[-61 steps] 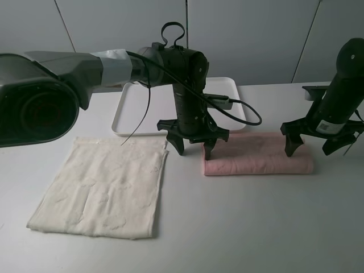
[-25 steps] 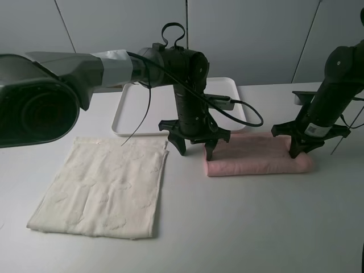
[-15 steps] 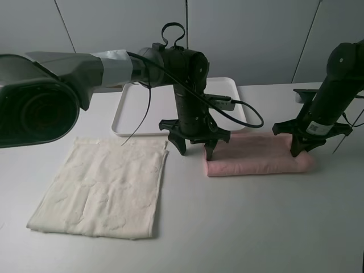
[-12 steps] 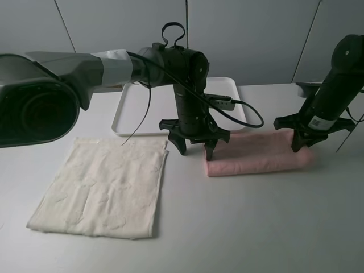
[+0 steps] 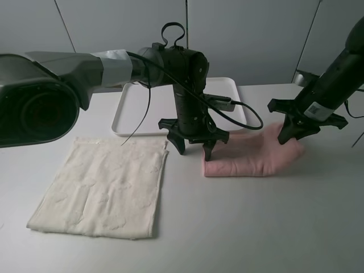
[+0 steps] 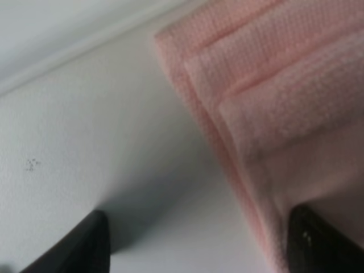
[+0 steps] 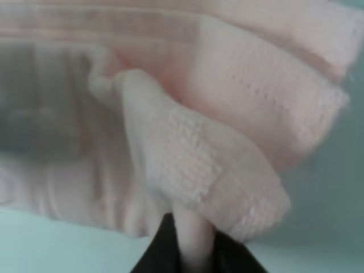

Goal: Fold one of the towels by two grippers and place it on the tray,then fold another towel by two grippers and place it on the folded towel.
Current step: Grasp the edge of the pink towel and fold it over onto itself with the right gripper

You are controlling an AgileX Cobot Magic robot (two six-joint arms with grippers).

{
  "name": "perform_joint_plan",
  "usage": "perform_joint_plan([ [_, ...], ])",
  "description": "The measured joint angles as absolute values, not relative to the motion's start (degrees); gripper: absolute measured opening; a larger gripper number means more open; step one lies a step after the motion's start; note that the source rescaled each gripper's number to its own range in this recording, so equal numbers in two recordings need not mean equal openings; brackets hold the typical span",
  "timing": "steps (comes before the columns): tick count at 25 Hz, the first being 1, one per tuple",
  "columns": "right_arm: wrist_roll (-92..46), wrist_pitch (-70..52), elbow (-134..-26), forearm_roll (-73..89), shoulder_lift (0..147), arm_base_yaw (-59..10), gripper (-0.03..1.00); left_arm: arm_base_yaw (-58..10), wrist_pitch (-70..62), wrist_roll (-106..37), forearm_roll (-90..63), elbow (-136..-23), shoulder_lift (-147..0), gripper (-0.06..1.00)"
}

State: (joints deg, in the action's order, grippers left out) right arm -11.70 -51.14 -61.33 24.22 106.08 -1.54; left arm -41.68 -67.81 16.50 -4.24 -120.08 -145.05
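Note:
The pink towel (image 5: 250,158), folded into a long strip, lies on the table in front of the tray (image 5: 129,116). My right gripper (image 5: 292,135) is shut on the strip's right end and holds it lifted off the table; in the right wrist view the pinched cloth (image 7: 227,114) bunches above the fingertips (image 7: 170,250). My left gripper (image 5: 193,150) stands open over the strip's left end. One finger (image 6: 318,242) is on the pink towel (image 6: 273,96) and the other finger (image 6: 82,247) is on the bare table. The cream towel (image 5: 105,183) lies flat at the front left.
The white tray holds nothing. A black cable (image 5: 244,116) from the left arm loops over the tray's near right corner. The cream towel's right edge lies just left of the left gripper. A grey panel wall runs behind the table.
My right gripper has risen and drifted left and back, pulling the pink towel's right end up off the table. The left gripper has stayed still and open.

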Motion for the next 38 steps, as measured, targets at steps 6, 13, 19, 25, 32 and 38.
perform_joint_plan([
  [6,-21.5,-53.6,-61.1,41.9,106.1,-1.5,0.07,-41.7,-67.9,16.5,-4.2,-120.1,-145.0,0.82],
  [13,-26.0,-51.9,-56.9,47.5,106.1,-1.5,0.07,-39.9,-69.2,16.3,-4.8,-120.1,-145.0,0.82],
  [19,-35.6,-46.4,-50.5,61.0,106.1,-1.5,0.07,-39.5,-69.5,15.5,-4.9,-120.1,-145.0,0.82],
  [25,-41.0,-45.4,-48.9,70.0,106.1,-1.5,0.07,-39.5,-69.5,15.3,-4.9,-120.1,-145.0,0.82],
  [32,-43.6,-44.9,-47.2,74.8,106.1,-1.5,0.07,-39.5,-69.4,14.8,-5.3,-120.1,-145.0,0.82],
  [38,-50.4,-47.4,-44.9,84.2,109.0,-1.5,0.07,-39.1,-69.1,13.7,-5.8,-120.1,-145.0,0.82],
])
